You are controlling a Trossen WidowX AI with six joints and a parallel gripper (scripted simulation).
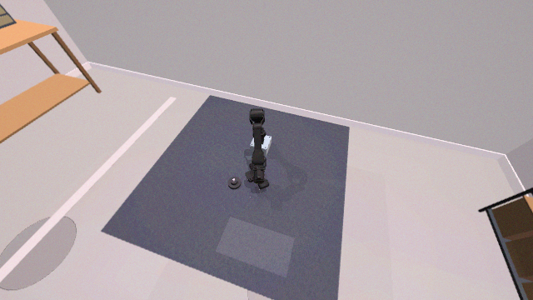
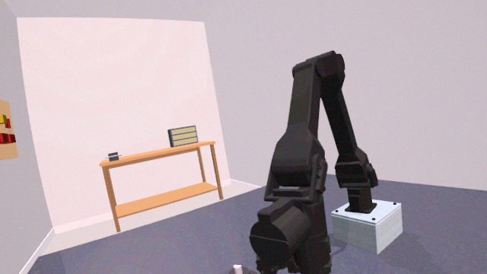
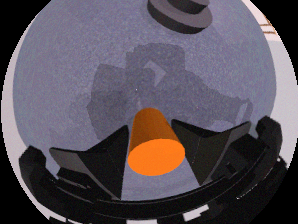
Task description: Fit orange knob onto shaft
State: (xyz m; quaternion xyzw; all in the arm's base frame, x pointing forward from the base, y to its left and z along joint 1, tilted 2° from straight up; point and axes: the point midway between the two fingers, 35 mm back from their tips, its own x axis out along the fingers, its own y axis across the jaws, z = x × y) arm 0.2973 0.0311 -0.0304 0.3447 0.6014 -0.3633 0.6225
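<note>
The orange knob (image 3: 156, 157) stands on the dark mat between my gripper's fingers in the wrist view; the gripper and arm hide it in the top view. My gripper (image 1: 256, 182) (image 3: 150, 124) is partly open, pointing down around the knob, with a narrow gap showing on each side. The round dark pedestal (image 1: 234, 186) (image 2: 248, 272) (image 3: 175, 22) stands beside the gripper, at its left in the top view and at the top of the wrist view. The silver shaft (image 1: 234, 180) (image 2: 237, 269) stands upright and bare on it; its flat side cannot be made out. The knob's hole is hidden underneath.
The arm's pale base block (image 1: 266, 142) (image 2: 389, 237) stands behind the gripper. A lighter rectangle (image 1: 256, 246) lies on the dark mat (image 1: 316, 167). A wooden table (image 1: 46, 97) (image 2: 156, 153) stands far off by the wall, and a shelf unit (image 1: 514, 233) is at the far right.
</note>
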